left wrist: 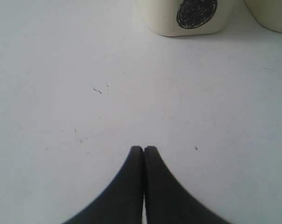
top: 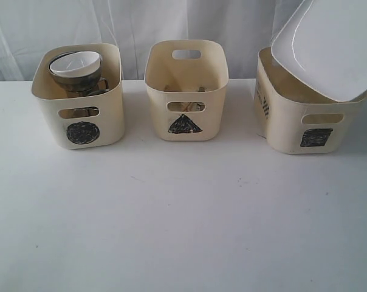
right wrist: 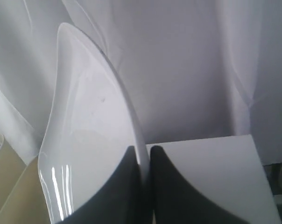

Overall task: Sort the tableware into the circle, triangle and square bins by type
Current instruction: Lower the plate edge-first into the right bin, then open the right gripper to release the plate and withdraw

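Note:
Three cream bins stand in a row: the circle bin (top: 80,97) on the left, the triangle bin (top: 186,91) in the middle, the wider square bin (top: 308,118) on the right. A white bowl (top: 77,62) sits on steel mugs (top: 80,85) inside the circle bin. Wooden pieces show faintly in the triangle bin. The large white plate (top: 329,45) hangs tilted over the square bin. My right gripper (right wrist: 144,154) is shut on the plate's rim (right wrist: 131,121). My left gripper (left wrist: 144,150) is shut and empty above the bare table, short of the circle bin (left wrist: 187,18). Neither gripper shows in the exterior view.
The white table (top: 183,219) stretches in front of the bins. A white curtain (top: 135,24) hangs behind them. The edge of a second bin (left wrist: 271,14) shows beside the circle bin in the left wrist view.

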Available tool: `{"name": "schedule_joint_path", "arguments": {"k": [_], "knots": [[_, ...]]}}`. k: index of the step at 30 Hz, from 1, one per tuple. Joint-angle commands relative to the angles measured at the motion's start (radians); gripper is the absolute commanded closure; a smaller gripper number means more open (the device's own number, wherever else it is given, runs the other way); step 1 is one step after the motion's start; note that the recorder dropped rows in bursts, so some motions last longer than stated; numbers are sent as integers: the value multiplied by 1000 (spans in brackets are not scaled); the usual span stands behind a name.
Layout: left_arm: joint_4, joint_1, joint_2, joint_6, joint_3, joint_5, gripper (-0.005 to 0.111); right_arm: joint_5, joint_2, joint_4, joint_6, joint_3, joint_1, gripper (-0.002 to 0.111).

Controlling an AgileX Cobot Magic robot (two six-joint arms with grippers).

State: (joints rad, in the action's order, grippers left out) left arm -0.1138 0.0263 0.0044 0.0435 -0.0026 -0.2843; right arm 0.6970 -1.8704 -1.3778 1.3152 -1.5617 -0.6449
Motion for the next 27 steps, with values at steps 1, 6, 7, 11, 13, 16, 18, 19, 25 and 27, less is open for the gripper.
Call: {"name": "schedule_joint_path", "arguments": {"k": [1,6,7,11,13,16,18,19,25,27], "knots": [[-4,6,-4,3,3,0,107,27,12,-38,93,-13,-3,108],[-4,6,-4,3,3,0,107,38,12,-38,150,-13,-1,108],[-4,6,-4,3,3,0,107,40,12,-38,150,-13,-1,108],[-4,6,-4,3,3,0,107,40,-6,-38,174,-13,-1,108],[-4,6,-4,3,3,0,107,40,-17,-38,174,-13,1,108],[-4,6,-4,3,3,0,107,40,-31,-38,206,-13,12,108],[-4,6,-4,3,3,0,107,40,-42,-38,230,-13,25,108],[-4,6,-4,3,3,0,107,40,-52,-38,233,-13,39,108],[-4,6,-4,3,3,0,107,-5,-74,-38,227,-13,79,97],[-4,6,-4,3,3,0,107,-3,-74,-38,223,-13,79,81]]}}
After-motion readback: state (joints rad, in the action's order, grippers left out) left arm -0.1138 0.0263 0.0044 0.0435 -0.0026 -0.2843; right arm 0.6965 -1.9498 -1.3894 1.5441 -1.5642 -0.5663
